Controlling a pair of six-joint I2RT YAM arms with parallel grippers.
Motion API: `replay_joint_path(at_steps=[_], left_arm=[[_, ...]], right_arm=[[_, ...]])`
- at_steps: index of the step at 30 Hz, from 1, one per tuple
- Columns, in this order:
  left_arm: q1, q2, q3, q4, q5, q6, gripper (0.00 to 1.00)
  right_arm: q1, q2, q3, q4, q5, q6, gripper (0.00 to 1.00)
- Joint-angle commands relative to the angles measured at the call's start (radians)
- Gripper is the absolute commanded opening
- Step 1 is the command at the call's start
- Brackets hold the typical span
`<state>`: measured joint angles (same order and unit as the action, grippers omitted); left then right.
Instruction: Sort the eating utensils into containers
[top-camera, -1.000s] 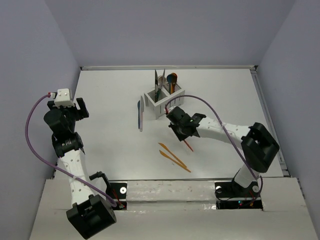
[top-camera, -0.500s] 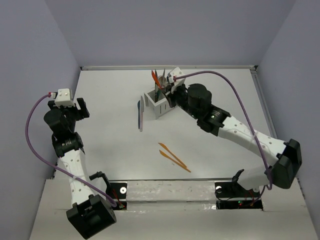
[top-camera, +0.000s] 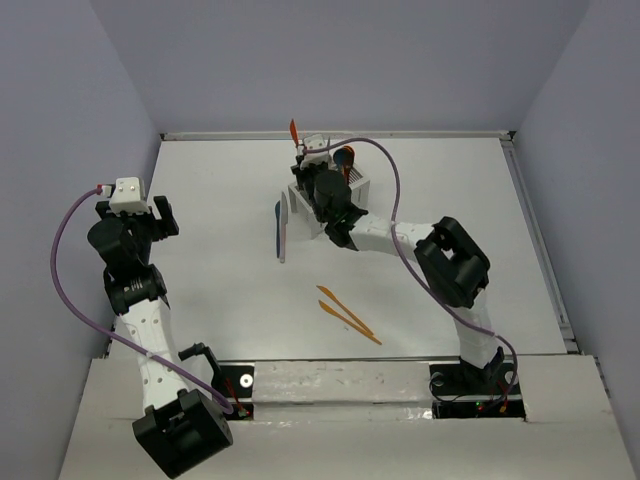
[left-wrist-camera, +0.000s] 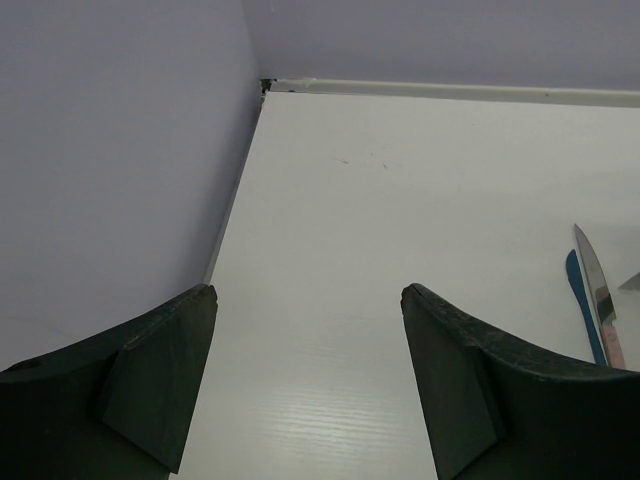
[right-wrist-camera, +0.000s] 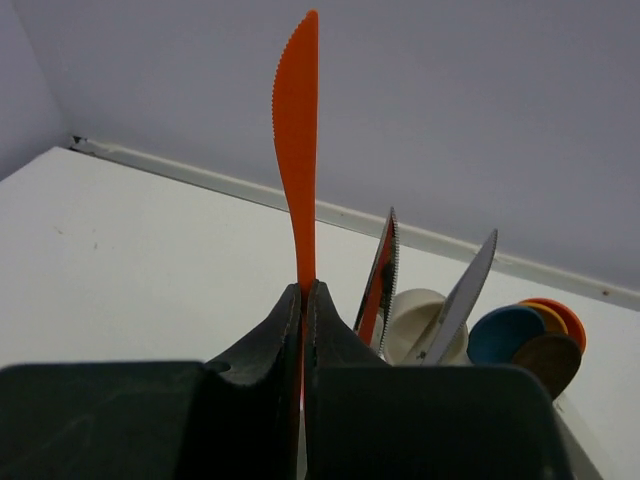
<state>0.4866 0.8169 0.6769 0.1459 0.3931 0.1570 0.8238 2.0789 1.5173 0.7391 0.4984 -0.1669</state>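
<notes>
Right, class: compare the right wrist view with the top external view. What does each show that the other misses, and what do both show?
Only the right wrist view: the serrated edge of the orange knife, with the right pincer shut on it. Only the top external view: the left pincer, two orange utensils lying on the table, and two more utensils flat beside the white caddy. Both: the held orange knife pointing up, and the spoons standing close by.
</notes>
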Motion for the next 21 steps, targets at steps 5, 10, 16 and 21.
replay_joint_path(at_steps=[5, 10, 16, 21], left_arm=[[0.007, -0.004, -0.011, 0.054, 0.029, 0.006, 0.86], [0.009, -0.005, -0.008, 0.049, 0.026, 0.007, 0.86], [0.007, -0.005, -0.008, 0.052, 0.026, 0.006, 0.86], [0.009, -0.01, -0.008, 0.05, 0.023, 0.006, 0.86]], right_arm=[[-0.026, -0.02, -0.16, 0.266, 0.035, 0.03, 0.0], [-0.026, 0.0, -0.215, 0.214, -0.013, 0.109, 0.0], [-0.026, -0.031, -0.276, 0.183, -0.04, 0.139, 0.0], [-0.026, -0.059, -0.282, 0.134, -0.08, 0.133, 0.34]])
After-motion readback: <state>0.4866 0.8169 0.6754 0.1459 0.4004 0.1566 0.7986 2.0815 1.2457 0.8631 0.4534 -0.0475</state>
